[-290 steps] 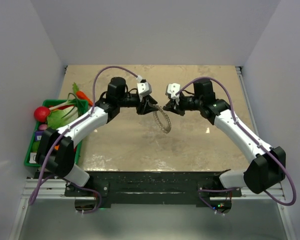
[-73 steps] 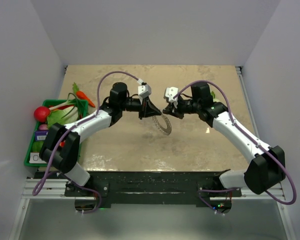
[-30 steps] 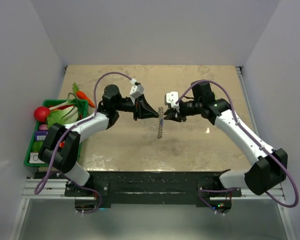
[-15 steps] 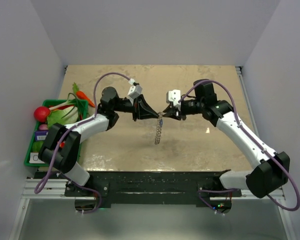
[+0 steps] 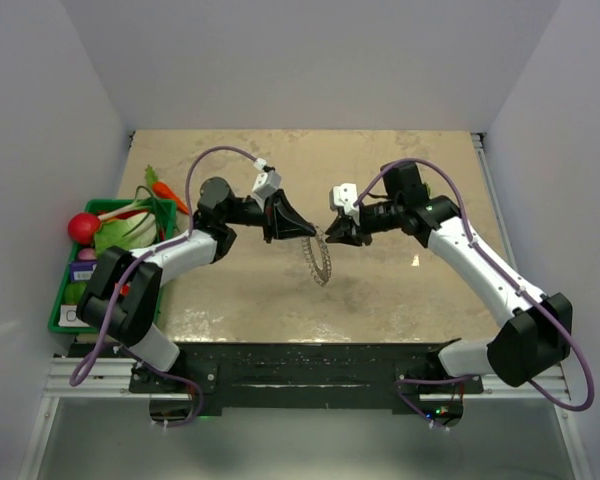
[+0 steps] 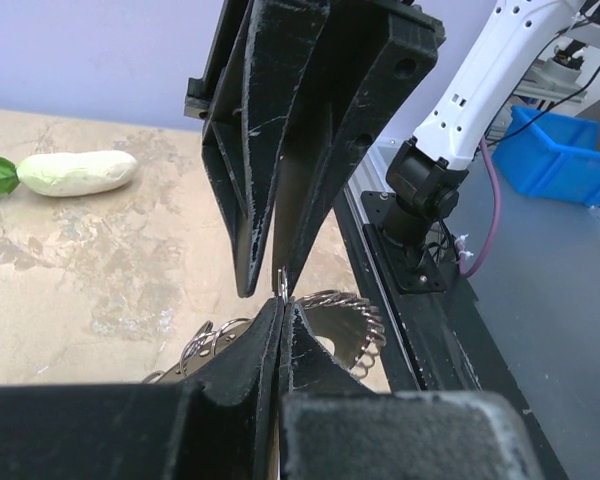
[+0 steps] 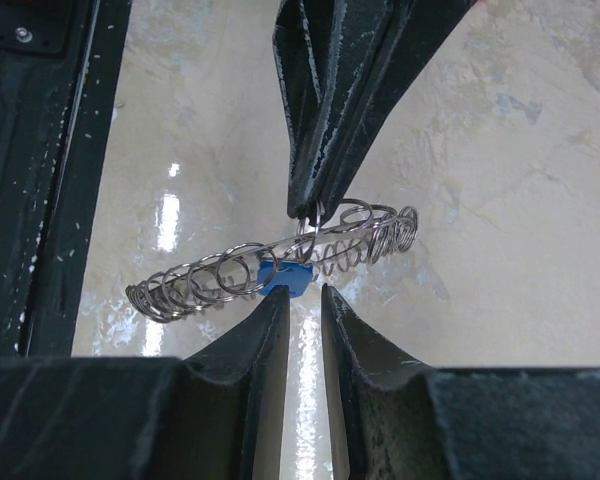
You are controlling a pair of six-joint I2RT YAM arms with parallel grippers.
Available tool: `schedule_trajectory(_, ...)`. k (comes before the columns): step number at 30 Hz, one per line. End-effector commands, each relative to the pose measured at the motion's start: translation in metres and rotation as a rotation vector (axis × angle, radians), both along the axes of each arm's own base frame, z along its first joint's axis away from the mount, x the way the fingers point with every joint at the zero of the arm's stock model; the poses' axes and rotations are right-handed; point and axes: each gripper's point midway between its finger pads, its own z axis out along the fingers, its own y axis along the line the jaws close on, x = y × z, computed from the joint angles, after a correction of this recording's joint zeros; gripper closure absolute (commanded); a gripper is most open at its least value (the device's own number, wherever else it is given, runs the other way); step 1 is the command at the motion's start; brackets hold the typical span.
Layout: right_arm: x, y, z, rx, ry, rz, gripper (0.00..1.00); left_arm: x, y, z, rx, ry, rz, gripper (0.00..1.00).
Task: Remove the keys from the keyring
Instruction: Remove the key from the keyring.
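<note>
Your left fingers [image 7: 315, 130] are clenched on one coil of the keyring [image 7: 210, 275], which hangs between both arms above the surface [image 7: 500, 200]. The blue-headed key [image 7: 285, 277] sits right at the tips of your right fingers [image 7: 245, 350], which are narrowly parted. Honestly can't tell if they're pinching it, and its blade gets lost among the coils.

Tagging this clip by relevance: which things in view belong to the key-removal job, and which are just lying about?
Job: keyring, blue-headed key, left tool, right tool.
Lying about: green bin, white radish, carrot, red round toy.
</note>
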Motion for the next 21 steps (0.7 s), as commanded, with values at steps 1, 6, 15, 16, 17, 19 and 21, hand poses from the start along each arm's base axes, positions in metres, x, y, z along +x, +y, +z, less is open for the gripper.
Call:
schedule_trajectory(1, -0.006, 0.004, 0.016, 0.033, -0.014, 0.054, 0.76, 0.0, 0.005, 0.021, -0.051, -0.077, 0.024, 1.0)
schedule_trajectory(6, -0.004, 0.007, 0.016, 0.053, 0.002, 0.045, 0.73, 0.001, 0.005, 0.021, -0.052, -0.074, 0.03, 1.0)
schedule_trajectory(15, 0.002, 0.016, 0.011, 0.086, 0.044, 0.025, 0.62, 0.0, 0.005, 0.021, -0.056, -0.077, 0.031, 1.0)
schedule_trajectory(16, 0.002, 0.017, 0.009, 0.085, 0.05, 0.028, 0.62, 0.001, 0.005, 0.021, -0.056, -0.076, 0.031, 1.0)
schedule_trajectory(17, 0.0, 0.018, 0.009, 0.085, 0.056, 0.034, 0.62, 0.001, 0.006, 0.021, -0.057, -0.078, 0.034, 1.0)
schedule_trajectory(19, -0.001, 0.02, 0.006, 0.081, 0.068, 0.039, 0.62, 0.002, 0.006, 0.021, -0.057, -0.076, 0.034, 1.0)
schedule_trajectory(21, -0.001, 0.02, 0.007, 0.082, 0.063, 0.044, 0.61, 0.002, 0.006, 0.021, -0.057, -0.076, 0.037, 1.0)
